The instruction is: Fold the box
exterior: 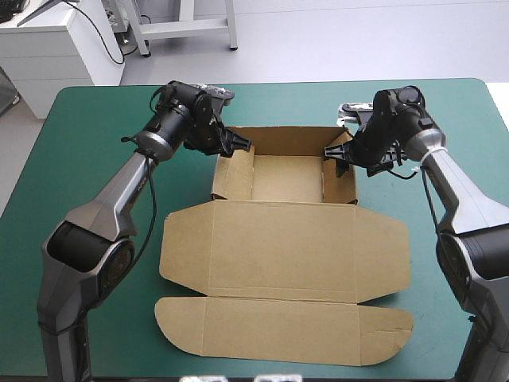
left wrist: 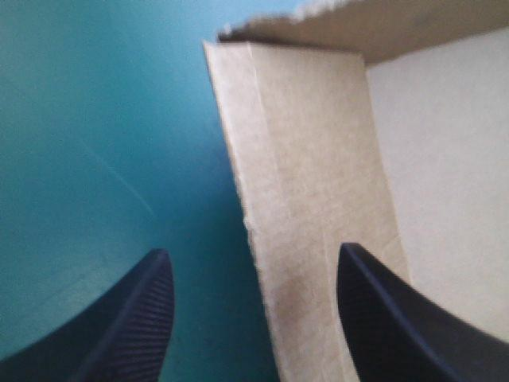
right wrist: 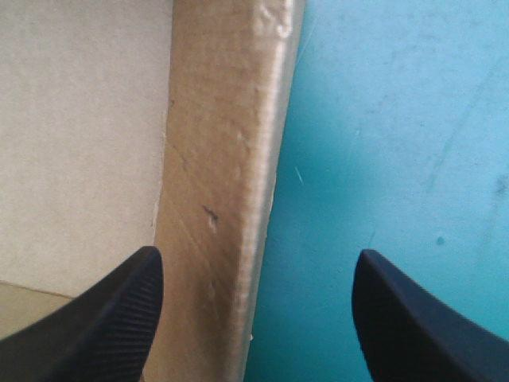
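The brown box of cut board (exterior: 282, 247) lies in the middle of the table with the teal-green cover (exterior: 79, 159). Its wide lid (exterior: 286, 251) and its rounded flap (exterior: 278, 326) are flat toward 6 o'clock, and its tray, with walls already raised, is toward 12 o'clock. The sheet looks light and stiff but easy to crease, so it is probably best taken by the thin top edge of a wall, near a fold line. At the tray the left gripper (exterior: 238, 146), with two black curved fingers, stands wide open astride the 9 o'clock side wall (left wrist: 302, 159); the right gripper (exterior: 332, 153) does the same at the 3 o'clock side wall (right wrist: 223, 159), and neither holds anything.
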Tool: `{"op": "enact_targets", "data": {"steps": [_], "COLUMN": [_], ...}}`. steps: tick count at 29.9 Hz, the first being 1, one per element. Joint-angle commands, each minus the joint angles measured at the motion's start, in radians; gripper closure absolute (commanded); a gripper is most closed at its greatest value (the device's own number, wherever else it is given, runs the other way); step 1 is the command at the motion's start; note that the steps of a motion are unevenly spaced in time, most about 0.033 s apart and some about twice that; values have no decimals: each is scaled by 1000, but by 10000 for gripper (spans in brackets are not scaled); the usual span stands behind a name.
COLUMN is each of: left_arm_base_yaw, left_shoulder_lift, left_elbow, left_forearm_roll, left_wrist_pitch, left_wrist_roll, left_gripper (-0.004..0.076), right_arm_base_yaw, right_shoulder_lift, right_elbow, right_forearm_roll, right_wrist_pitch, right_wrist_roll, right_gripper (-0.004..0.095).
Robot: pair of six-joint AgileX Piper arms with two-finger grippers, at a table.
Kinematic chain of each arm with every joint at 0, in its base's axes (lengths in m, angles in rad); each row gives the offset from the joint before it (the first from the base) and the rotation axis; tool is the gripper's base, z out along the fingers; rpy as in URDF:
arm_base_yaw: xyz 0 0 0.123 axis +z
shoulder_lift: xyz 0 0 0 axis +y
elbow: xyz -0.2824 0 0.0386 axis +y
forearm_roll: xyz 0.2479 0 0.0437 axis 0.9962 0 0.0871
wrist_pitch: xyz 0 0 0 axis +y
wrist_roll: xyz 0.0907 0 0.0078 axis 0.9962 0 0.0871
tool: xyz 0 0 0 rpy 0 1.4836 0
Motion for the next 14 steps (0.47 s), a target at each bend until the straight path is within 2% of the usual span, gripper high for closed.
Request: {"op": "enact_targets", "data": {"steps": [1, 3, 4, 14], "left_arm_base_yaw": [-2, -2, -2, -7], "left_shoulder_lift": [-147, -203, -229, -443], "left_elbow": [-61, -60, -60, -20], "left_forearm_roll": [12, -21, -43, -50], "left_wrist_pitch": [53, 53, 53, 53], "left_wrist_roll": [11, 55, 88, 131], "left_gripper": [409, 606, 734, 731], "right_arm_base_yaw": [-7, -7, -7, -7], "right_shoulder_lift": [-94, -111, -120, -124], "right_elbow": [-32, -32, -32, 40], "right_forearm_roll": [25, 28, 28, 24], "right_wrist_pitch": [14, 14, 14, 4], "right_wrist_roll": [-5, -5, -5, -2], "right_gripper": [279, 279, 279, 279]}}
